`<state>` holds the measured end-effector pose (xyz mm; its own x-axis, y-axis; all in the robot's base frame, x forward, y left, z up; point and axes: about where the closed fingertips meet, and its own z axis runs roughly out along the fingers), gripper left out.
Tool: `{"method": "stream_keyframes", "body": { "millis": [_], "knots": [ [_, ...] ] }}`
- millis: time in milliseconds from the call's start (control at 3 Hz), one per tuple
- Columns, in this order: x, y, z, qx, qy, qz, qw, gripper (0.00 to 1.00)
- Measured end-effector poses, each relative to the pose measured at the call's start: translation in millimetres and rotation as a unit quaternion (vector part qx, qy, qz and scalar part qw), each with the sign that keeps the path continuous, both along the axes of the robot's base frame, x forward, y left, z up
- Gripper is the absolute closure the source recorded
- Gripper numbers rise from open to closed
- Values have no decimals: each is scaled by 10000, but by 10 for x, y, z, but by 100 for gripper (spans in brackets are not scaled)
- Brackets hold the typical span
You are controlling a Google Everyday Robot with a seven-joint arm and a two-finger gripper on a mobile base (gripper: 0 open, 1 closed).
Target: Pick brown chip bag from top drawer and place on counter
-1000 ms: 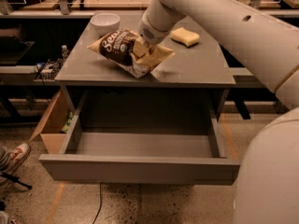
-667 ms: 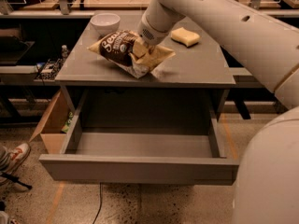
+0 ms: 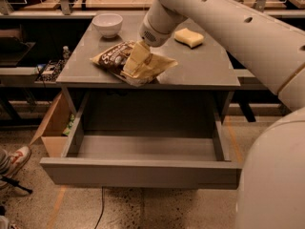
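Observation:
The brown chip bag lies on the grey counter, left of centre near the front edge. My gripper reaches down from the upper right and is open just above the bag's right half, with its cream fingers covering part of it. The top drawer is pulled fully out below the counter, and its inside shows nothing in it.
A white bowl stands at the counter's back left. A yellow sponge lies at the back right. An open cardboard box sits on the floor left of the drawer. A person's shoe is at the far left. My arm fills the right side.

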<state>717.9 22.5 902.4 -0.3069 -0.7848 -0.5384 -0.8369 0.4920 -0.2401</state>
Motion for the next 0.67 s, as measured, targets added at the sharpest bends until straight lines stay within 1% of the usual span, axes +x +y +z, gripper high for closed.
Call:
{"method": "stream_keyframes", "body": {
  "millis": [333,667],
  "knots": [
    [-2,4,6,29,5,19,10000,0],
    [-10,21,46,187,27,121,9997,0]
  ]
}}
